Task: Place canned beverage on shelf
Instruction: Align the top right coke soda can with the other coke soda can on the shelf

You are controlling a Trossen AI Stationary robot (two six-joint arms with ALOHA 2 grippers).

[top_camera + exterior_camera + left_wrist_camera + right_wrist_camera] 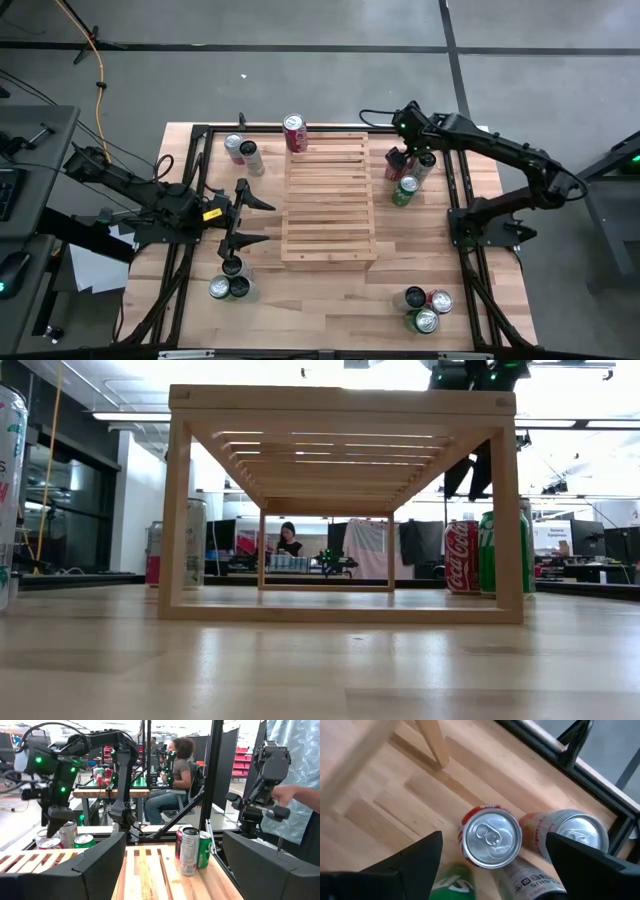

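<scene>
The shelf (330, 200), a light-wood slatted rack, stands mid-table; it also fills the low view as the shelf (340, 500). A red can (294, 132) stands at its far left corner. At the far right, my right gripper (400, 158) points steeply down over a cluster of cans. In its wrist view it is my right gripper (493, 836), open, with one finger on either side of an upright red can (491, 837) and not touching it. My left gripper (255, 220) waits open and level at the shelf's left side.
Around the red can stand a peach-and-silver can (575, 832), a green can (452, 882) and a white can (530, 880). More cans stand at the far left (242, 152), near left (228, 288) and near right (425, 305). Black frame rails (455, 190) run along the table's sides.
</scene>
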